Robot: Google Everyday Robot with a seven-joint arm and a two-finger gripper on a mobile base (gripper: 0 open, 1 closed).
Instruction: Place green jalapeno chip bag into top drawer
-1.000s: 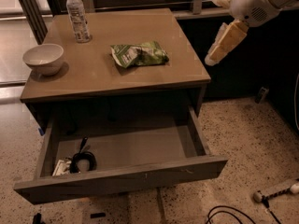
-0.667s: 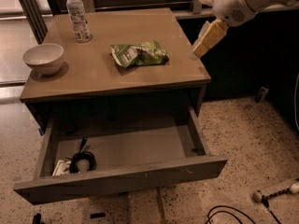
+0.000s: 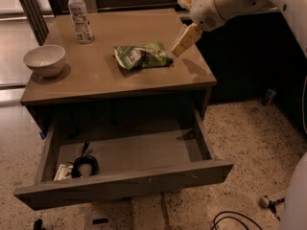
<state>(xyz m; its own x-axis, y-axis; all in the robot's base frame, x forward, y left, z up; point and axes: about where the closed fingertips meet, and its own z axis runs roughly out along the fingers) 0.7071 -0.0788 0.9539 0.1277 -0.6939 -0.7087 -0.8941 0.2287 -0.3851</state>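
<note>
The green jalapeno chip bag (image 3: 143, 56) lies flat on the table top (image 3: 105, 75), right of centre, with its white patch toward the left. My gripper (image 3: 185, 40) hangs from the white arm at the upper right, just to the right of the bag's right end and well above the table. It holds nothing. The top drawer (image 3: 122, 176) is pulled wide open below the table, its plain front facing the camera.
A white bowl (image 3: 44, 60) sits at the table's left edge and a clear water bottle (image 3: 79, 15) stands at the back left. A coiled black cable and a small white item (image 3: 79, 166) lie in the drawer's left front corner. Cables lie on the speckled floor at right.
My arm has swung left and down from beyond the table's right edge, bringing the gripper over the table next to the bag. The bag, bowl, bottle and drawer have not moved.
</note>
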